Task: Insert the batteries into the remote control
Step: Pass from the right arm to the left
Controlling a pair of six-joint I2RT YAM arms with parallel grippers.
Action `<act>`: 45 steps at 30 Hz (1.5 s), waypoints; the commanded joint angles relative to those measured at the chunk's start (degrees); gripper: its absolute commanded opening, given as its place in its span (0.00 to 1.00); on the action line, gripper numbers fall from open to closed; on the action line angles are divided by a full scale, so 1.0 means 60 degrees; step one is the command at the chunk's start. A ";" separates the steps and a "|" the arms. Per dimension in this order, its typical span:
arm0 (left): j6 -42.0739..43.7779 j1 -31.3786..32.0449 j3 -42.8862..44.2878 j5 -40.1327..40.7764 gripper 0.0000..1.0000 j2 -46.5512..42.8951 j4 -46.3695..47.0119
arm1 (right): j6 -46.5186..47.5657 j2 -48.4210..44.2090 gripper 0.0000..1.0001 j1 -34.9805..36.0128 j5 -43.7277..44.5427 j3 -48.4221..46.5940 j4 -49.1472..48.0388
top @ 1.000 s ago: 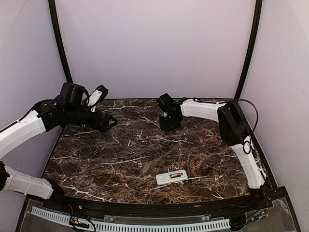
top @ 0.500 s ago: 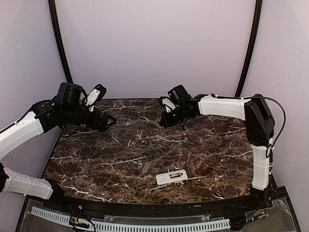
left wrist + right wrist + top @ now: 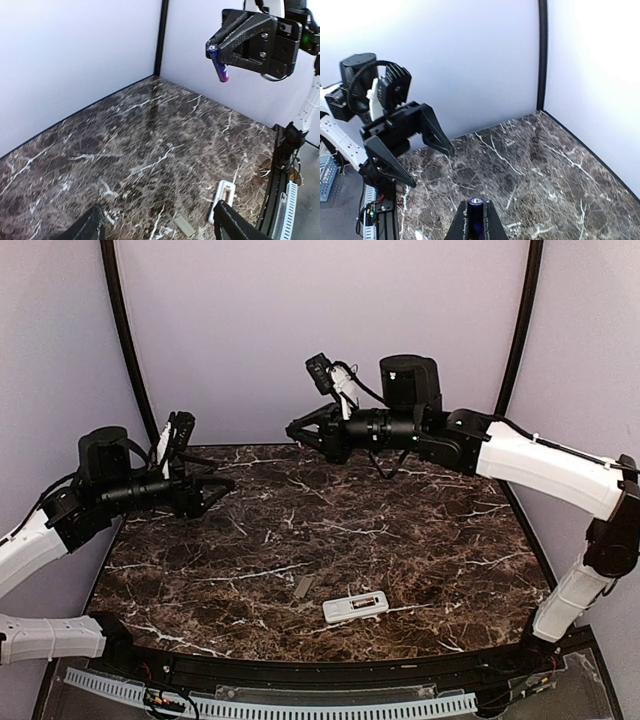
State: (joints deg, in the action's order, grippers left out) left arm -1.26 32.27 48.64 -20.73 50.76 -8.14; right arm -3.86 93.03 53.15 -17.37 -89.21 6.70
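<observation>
The white remote control lies back-up near the table's front edge, its slot showing; it also shows in the left wrist view. My right gripper is raised high over the back of the table, shut on a bluish-purple battery that stands up between its fingers. The left wrist view shows that battery slanting out of the right gripper. My left gripper is open and empty above the back left of the table, facing the right gripper. Another battery shows in the remote's slot.
A small flat grey cover piece lies just left of the remote, also in the left wrist view. Lilac walls and black corner posts close in the back and sides. My left gripper shows in the right wrist view.
My right arm has lifted from the table at the back and swung up and left with the battery. My left arm has risen a little and turned level.
</observation>
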 commanded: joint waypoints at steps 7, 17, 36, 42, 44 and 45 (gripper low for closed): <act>0.0428 0.1453 -0.0787 -0.1451 0.73 -0.0061 0.3797 | 0.0480 -0.0326 0.00 0.1338 -0.0174 -0.0030 -0.2273; -0.0853 0.1727 -0.0219 -0.2085 0.58 0.1012 0.5857 | 0.0540 -0.0240 0.00 0.1897 -0.0168 -0.0213 -0.2651; -0.0990 0.1945 0.0167 -0.1906 0.53 0.1348 0.6086 | -0.0065 -0.0270 0.00 0.2055 0.0855 0.0312 -0.3800; -0.1037 0.1936 0.0283 -0.1559 0.50 0.1407 0.6143 | -0.0075 -0.0270 0.00 0.2094 0.0843 0.0359 -0.3730; -0.1054 0.1943 0.0341 -0.1467 0.49 0.1443 0.6146 | -0.0075 -0.0270 0.00 0.2112 0.0842 0.0366 -0.3688; -0.1088 0.1945 0.0373 -0.1445 0.48 0.1457 0.6147 | -0.0078 -0.0258 0.00 0.2108 0.0854 0.0366 -0.3670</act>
State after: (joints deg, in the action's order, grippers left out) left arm -6.92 43.68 48.82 -30.79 59.37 27.38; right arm -3.68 91.94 65.10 -13.17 -87.72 -13.37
